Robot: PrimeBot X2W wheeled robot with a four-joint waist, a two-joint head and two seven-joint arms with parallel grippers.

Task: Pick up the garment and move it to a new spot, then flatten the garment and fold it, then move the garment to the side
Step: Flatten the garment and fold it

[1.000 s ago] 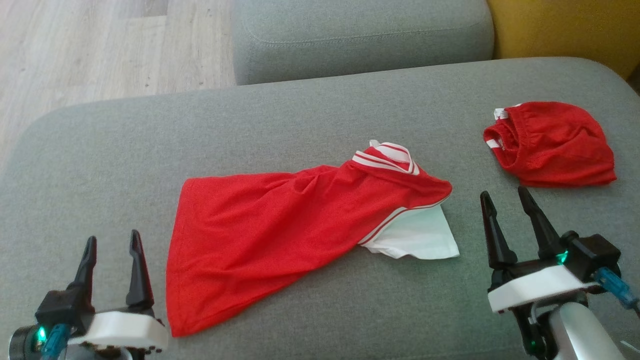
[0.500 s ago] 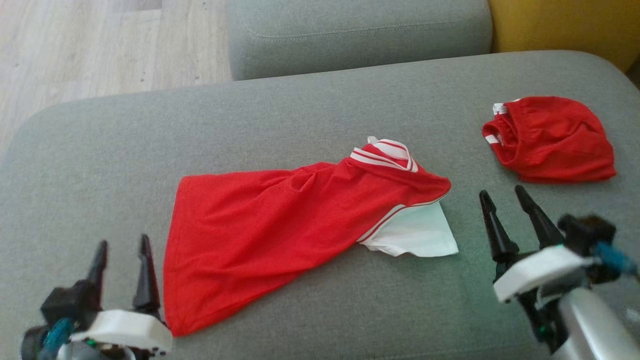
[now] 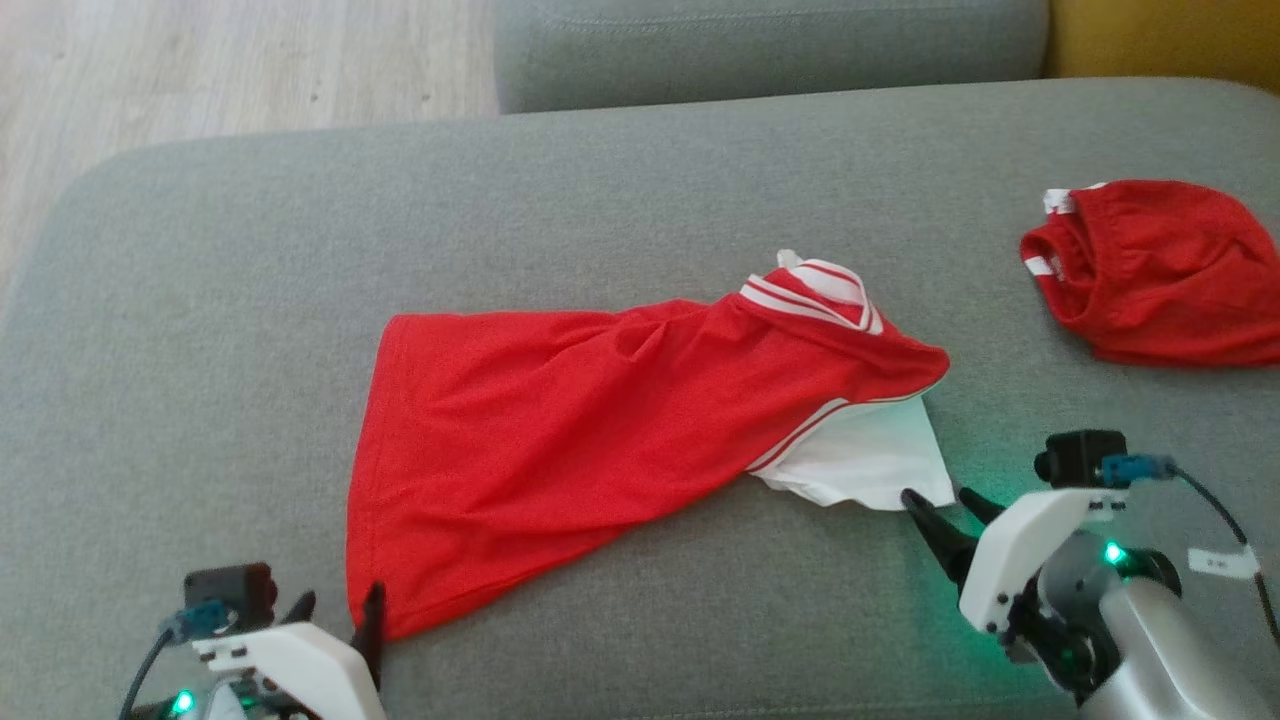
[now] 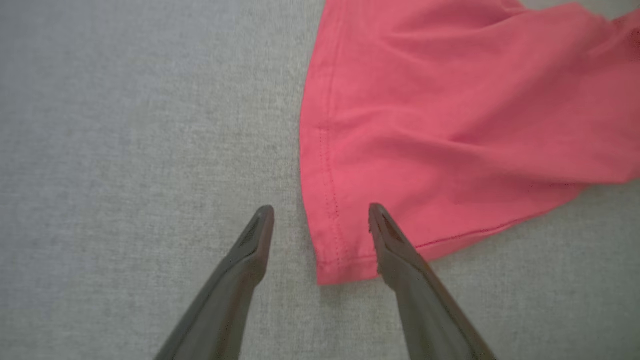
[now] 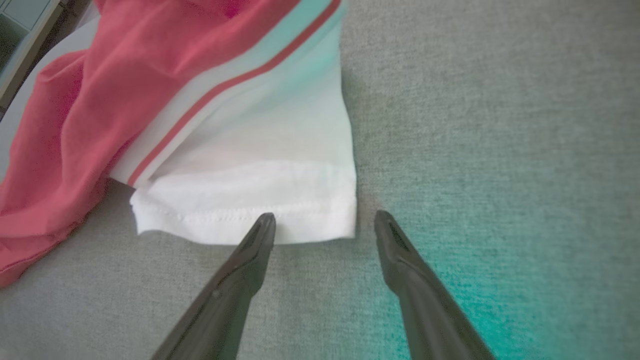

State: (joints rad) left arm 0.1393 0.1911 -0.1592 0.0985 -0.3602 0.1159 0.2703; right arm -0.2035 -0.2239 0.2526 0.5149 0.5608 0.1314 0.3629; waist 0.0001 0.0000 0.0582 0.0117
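**Red shirt** point(image 3: 560, 420), with a white-striped collar point(image 3: 810, 300) and a white sleeve point(image 3: 870, 465). It is lying unfolded and rumpled across the middle of the grey sofa cushion point(image 3: 250, 260). The hem end is spreading toward the near left corner and the collar end is pointing toward the right edge. The sleeve is sticking out from under the red cloth on the near side.

**Left claw** point(image 3: 338, 615). It is hanging low by the near edge with its fingers standing apart and gripping nothing. In the left wrist view it is straddling the shirt's near hem corner, one finger over bare cushion and the other over red cloth.

**Right claw** point(image 3: 938, 497). Its fingers are standing apart and empty, with the tips pointing at the sleeve's outer corner. In the right wrist view they are bracketing the corner of the sleeve's stitched edge. Contact cannot be told.

**Second red garment** point(image 3: 1160, 270). It is sitting bunched near the right edge, well apart from the shirt.

**Surroundings.** Another grey cushion point(image 3: 760, 50) is lying beyond the far edge, and a wooden floor point(image 3: 200, 70) is showing past the far left corner.
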